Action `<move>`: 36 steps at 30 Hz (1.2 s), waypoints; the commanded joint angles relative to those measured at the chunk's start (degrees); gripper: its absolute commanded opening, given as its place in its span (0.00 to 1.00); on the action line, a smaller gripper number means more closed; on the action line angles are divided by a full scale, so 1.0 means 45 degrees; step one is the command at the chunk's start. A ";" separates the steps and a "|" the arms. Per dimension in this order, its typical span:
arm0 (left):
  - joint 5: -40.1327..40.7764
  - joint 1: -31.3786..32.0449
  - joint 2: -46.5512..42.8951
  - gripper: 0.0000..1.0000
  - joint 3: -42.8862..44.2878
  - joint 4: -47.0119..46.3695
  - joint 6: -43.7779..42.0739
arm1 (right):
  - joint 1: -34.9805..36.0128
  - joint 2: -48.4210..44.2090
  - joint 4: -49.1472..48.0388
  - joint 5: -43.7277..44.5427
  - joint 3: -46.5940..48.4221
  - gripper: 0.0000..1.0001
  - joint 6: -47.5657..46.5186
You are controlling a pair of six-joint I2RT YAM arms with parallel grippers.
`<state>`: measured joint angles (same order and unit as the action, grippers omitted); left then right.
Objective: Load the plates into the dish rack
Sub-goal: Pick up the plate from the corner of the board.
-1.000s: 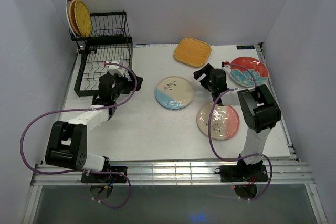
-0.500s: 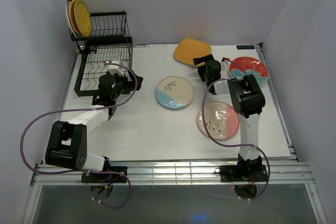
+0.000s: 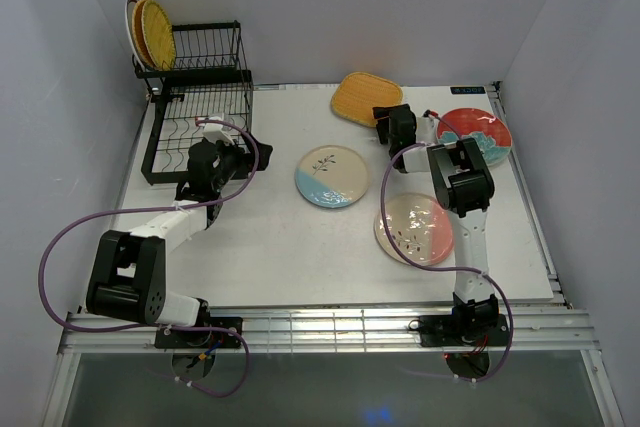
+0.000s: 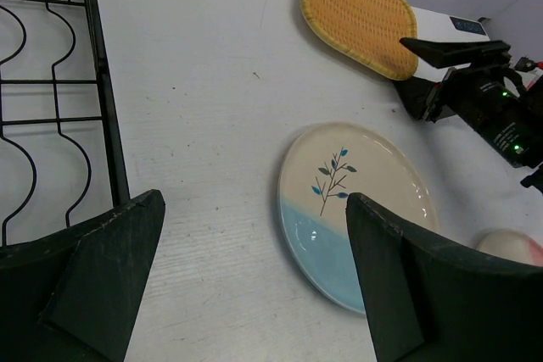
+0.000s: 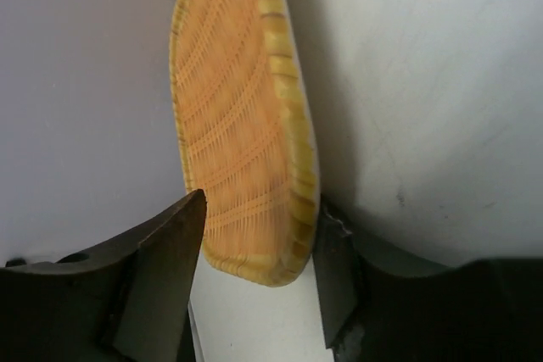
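The black wire dish rack [image 3: 195, 112] stands at the back left and also shows in the left wrist view [image 4: 102, 108]. Two woven orange plates [image 3: 155, 34] stand in its upper basket with a white plate rim [image 3: 130, 19] behind them. The rounded-square woven plate [image 3: 365, 97] lies at the back centre. My right gripper [image 3: 390, 119] is partly open and closing, with its jaws astride that plate's near corner [image 5: 242, 125]; one finger [image 5: 335, 269] touches the rim. The cream-blue plate [image 3: 332, 176], cream-pink plate [image 3: 415, 229] and red-teal floral plate [image 3: 475, 134] lie flat. My left gripper [image 3: 228, 147] is open and empty beside the rack.
In the left wrist view my left gripper [image 4: 254, 201] hovers over bare table between the rack and the cream-blue plate [image 4: 339, 184]. White walls close in the table on three sides. The right arm's cable loops over the cream-pink plate.
My right gripper has moved back and a little left, from near the cream-pink plate to the square woven plate's corner. The left arm has not moved.
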<state>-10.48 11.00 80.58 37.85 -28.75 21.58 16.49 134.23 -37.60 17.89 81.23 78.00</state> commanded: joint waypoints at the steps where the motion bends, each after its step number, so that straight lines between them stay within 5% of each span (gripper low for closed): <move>1: -0.0151 0.0055 -0.0191 0.98 -0.0207 -0.0173 0.0768 | -0.0071 0.0483 0.0486 0.0380 0.0425 0.55 0.0363; 3: -0.0656 0.0054 -0.0055 0.97 -0.0188 -0.0193 0.0848 | -0.0090 0.0347 0.0233 0.0322 0.0232 0.30 0.0324; 7: -0.0874 0.0074 0.0024 0.97 -0.0168 -0.0173 0.1160 | -0.0090 -0.0103 -0.0780 0.0361 -0.0491 0.08 0.0167; 28: -0.1674 0.0074 0.0024 0.98 -0.0207 -0.0095 0.2664 | 0.0066 -0.4243 -0.7379 -0.2526 -0.6897 0.08 -0.0710; 36: -0.2494 0.0074 0.0219 0.98 -0.0109 -0.0095 0.2703 | 0.0378 -0.5552 -0.8244 -0.3838 -0.8050 0.08 -0.1043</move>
<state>-19.00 11.09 81.76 36.58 -28.73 33.17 17.45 113.56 -61.89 3.99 45.39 73.25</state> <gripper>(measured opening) 0.979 0.186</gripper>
